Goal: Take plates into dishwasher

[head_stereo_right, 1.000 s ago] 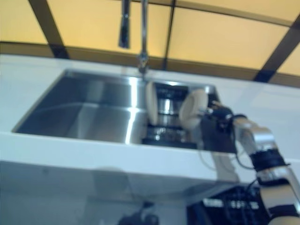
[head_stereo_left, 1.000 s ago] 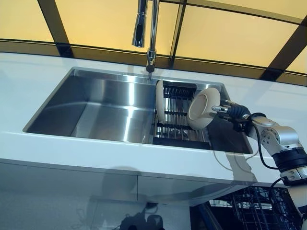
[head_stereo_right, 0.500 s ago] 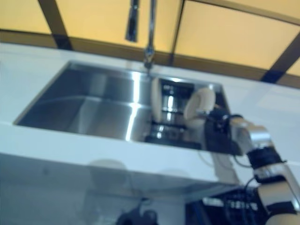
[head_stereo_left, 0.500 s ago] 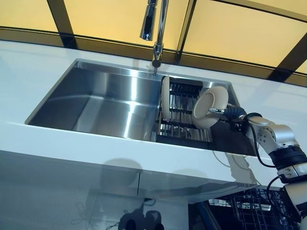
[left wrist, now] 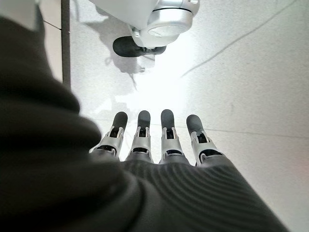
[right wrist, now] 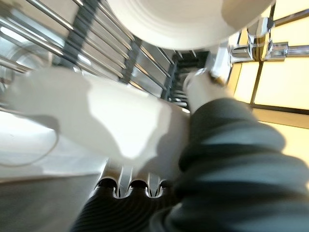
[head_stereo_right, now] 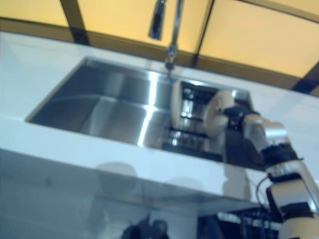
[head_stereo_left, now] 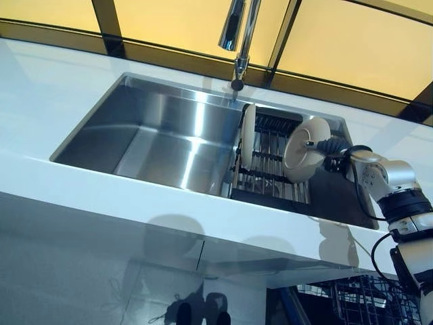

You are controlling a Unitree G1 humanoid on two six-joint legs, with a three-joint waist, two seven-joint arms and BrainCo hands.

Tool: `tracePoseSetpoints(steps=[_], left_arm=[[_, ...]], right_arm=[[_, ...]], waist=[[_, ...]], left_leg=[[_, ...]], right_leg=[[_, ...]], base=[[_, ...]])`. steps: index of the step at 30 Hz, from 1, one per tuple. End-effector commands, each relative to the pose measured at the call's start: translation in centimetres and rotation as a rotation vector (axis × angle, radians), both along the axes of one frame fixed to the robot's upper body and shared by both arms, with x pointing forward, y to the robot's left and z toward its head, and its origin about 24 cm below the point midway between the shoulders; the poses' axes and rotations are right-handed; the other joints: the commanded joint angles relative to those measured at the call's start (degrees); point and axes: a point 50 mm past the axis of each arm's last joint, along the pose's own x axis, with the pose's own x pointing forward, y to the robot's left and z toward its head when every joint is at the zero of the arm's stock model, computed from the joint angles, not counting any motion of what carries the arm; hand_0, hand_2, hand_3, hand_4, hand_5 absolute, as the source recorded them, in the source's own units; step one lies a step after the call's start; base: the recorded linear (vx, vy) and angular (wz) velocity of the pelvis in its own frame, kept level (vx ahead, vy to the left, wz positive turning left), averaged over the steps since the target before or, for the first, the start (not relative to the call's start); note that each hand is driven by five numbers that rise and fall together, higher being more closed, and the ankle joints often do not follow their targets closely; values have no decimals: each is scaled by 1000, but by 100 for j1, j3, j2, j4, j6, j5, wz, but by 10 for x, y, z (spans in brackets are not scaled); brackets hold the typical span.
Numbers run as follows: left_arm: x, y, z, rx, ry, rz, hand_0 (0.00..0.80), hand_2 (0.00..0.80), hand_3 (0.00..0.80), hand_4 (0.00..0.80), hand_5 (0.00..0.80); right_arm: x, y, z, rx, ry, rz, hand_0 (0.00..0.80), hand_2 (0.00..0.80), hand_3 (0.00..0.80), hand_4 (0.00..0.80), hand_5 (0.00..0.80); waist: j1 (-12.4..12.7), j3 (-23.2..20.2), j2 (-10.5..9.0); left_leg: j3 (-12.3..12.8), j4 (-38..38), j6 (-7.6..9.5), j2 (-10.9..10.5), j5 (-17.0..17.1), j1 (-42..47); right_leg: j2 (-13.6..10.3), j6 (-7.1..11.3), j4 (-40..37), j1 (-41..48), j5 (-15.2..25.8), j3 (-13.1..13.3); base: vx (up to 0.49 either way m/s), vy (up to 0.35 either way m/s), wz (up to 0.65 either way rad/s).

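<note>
A cream plate (head_stereo_left: 306,149) stands in the dish rack (head_stereo_left: 270,177) at the right end of the steel sink (head_stereo_left: 155,135). My right hand (head_stereo_left: 333,147) is closing on its rim, thumb across the face and fingers behind it. In the right wrist view the cream plate (right wrist: 96,116) fills the middle, past the hand's cover (right wrist: 217,159). A second white plate (head_stereo_left: 248,137) stands on edge in the rack's left side. It also shows in the right wrist view (right wrist: 169,19). My left hand (left wrist: 145,140) hangs over the floor, fingers straight and empty.
A tall faucet (head_stereo_left: 238,34) stands behind the sink's middle. White counter (head_stereo_left: 81,196) runs around the sink. A dark wire dishwasher basket (head_stereo_left: 355,301) shows below the counter at the lower right.
The whole picture has shifted right and up, so the camera has moved. My right hand is closing on the plate in the rack, now tilted a little more upright.
</note>
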Motion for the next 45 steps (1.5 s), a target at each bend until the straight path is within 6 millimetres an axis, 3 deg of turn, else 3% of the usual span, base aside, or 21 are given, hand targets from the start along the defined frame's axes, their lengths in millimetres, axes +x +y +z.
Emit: tracePoseSetpoints(steps=[1,18,26,33,40,45], left_arm=[[0,-1,-1,21,25,-23,0,0,0,0,0],[-4,-1,-2,35,56,-61,0,0,0,0,0],[-10,-1,-3,32,72,-76,0,0,0,0,0],[-7,2,-1,39,59,-90,0,0,0,0,0],[-2,2,0,37,49,-104,0,0,0,0,0],[2,10,3,61,51,-118,0,0,0,0,0]], right_arm=[[6,-1,42,-105,-113,-33,800,800,800,800,800],[1,-14,74,-239,-195,-54,800,800,800,800,800],[-10,-29,117,-388,-316,-128,800,800,800,800,800],[-32,-55,151,-513,-375,-210,800,800,800,800,800],[-46,-75,152,-568,-358,-230,800,800,800,800,800],[-61,-96,137,-615,-297,-217,800,800,800,800,800]], waist=[[214,-133,71],[83,-452,5],[-42,-744,-75],[-267,-931,-144],[-471,-1029,-116],[-706,-1025,-25]], left_leg=[[51,-19,13,124,-399,65],[188,-19,6,119,-486,268],[321,-19,-1,130,-557,399],[538,-19,41,146,-635,510],[733,-19,97,152,-677,544],[910,-19,163,171,-697,545]], right_leg=[[-76,336,297,-160,-99,-10],[-51,379,202,6,-62,138],[-14,423,175,84,-34,301],[29,484,192,68,25,584],[37,557,288,-36,77,785],[47,643,531,-262,125,1011]], base=[[0,0,0],[-3,5,-1],[-12,41,-10],[-22,43,-21],[-38,63,-22],[-63,62,-27]])
